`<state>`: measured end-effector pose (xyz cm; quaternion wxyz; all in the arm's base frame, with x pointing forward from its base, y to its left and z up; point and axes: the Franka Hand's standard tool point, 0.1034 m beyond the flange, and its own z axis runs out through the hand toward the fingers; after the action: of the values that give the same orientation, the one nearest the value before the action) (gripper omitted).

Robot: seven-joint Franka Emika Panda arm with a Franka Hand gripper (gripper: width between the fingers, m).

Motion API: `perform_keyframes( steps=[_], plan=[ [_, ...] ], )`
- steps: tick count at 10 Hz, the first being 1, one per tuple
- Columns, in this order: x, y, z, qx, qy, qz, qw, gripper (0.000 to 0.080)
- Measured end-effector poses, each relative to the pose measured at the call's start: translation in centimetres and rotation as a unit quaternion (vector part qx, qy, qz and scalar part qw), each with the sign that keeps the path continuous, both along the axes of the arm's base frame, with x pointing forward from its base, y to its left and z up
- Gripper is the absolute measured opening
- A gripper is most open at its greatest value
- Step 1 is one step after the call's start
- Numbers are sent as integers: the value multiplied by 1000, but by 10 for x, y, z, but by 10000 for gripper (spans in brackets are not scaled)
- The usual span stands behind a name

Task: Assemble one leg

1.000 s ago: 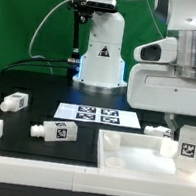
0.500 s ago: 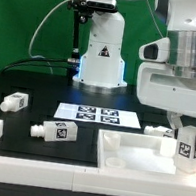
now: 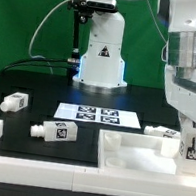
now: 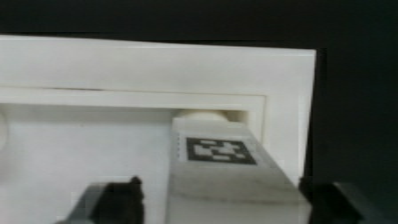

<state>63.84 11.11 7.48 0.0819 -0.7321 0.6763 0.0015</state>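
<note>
**End effector has turned in place at the tabletop's right edge**

Since a second ago, your end effector has turned in place; its big white housing now sits closer to the exterior view's right edge, and the tagged leg under it has turned along.

Your end effector point(image 3: 191, 149) stands at the right end of the tabletop point(image 3: 129, 151), with the leg point(image 4: 228, 160) between its fingers point(image 4: 118, 200). In the wrist view you see the two dark fingers set wide on either side of the leg, a clear gap on the left, so the jaws are spread and not pressing it. That leg stands upright, with its tagged face toward the exterior camera. Whether it rests on the tabletop or stands in a hole, you cannot tell.

Further out, three more legs lie on the dark surface point(image 3: 28, 81): the near leg point(image 3: 53, 131) just left of the tabletop, the far leg point(image 3: 15, 102) toward the exterior view's left, and one behind the tabletop near your end effector. The marker board point(image 3: 98, 115) lies flat behind the tabletop, in front of the robot base point(image 3: 101, 51).
</note>
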Motion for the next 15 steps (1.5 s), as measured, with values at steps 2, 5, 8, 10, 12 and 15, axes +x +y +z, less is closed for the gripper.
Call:
perform_keyframes(
  steps=[2,5,8,10,12,15],
  plan=[
    [1,2,1,-22,-19,179,983,608],
    [-5,16,3,-44,-39,314,948,647],
    [-4,10,1,-62,-49,435,897,648],
    [-1,3,0,-95,-55,603,790,648],
    [0,-1,-3,-103,-61,664,738,648],
    [0,-1,-3,-100,-59,642,758,453]
  ],
)
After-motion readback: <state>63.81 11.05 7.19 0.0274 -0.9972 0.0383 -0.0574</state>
